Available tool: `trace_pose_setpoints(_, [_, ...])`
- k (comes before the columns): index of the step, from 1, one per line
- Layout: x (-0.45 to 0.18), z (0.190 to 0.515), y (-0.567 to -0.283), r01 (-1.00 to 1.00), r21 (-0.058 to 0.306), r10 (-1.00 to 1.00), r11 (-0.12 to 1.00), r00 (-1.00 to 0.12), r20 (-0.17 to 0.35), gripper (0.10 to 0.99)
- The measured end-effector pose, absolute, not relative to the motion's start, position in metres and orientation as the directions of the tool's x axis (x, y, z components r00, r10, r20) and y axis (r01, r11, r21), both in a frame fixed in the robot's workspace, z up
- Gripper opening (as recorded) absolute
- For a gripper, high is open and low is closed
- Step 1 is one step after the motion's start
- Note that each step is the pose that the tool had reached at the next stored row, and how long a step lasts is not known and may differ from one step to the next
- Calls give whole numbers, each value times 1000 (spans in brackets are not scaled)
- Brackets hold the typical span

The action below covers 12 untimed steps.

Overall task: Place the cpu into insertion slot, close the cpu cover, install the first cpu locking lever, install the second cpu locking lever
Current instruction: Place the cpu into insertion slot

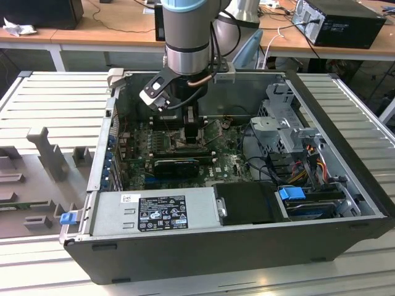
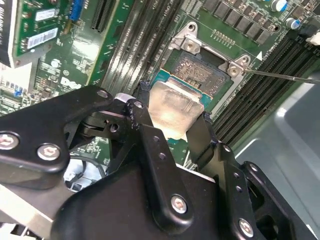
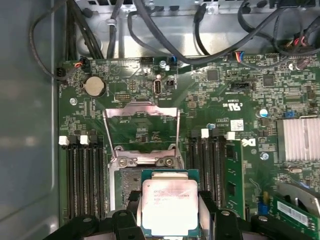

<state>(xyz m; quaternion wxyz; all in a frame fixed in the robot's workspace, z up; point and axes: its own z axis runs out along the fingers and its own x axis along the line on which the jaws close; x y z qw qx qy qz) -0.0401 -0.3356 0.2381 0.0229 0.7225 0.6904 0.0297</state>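
- Across the exterior view, a ribbed grey surface [image 1: 55,98] carries the open computer case [image 1: 203,246].
- Mid-case, the arm reaches down, with its gripper [image 1: 194,129] low over the green motherboard [image 1: 231,163].
- In the first wrist view the fingers [image 3: 206,210] are drawn in narrow, clamped on opposite edges of the chip [image 3: 170,205].
- The chip hangs partly over the socket [image 3: 125,182] and, to my eye, isn't seated yet.
- So the first step looks underway. The cover plate [image 3: 140,110] stands flipped up beyond the socket, so seating the chip, closing the cover and fastening both levers is all left to do.
- The exterior view gives the arm and case. The first wrist view looks face-on at the raised cover. The second wrist view looks slantwise past the chip [image 2: 172,107] to the bare socket [image 2: 195,67], with a thin wire lever [image 2: 280,76] standing free.
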Motion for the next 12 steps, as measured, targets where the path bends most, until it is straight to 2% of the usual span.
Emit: trace_pose_setpoints(12, [-47,222,-328,997,74,1000,-9,7,23,537])
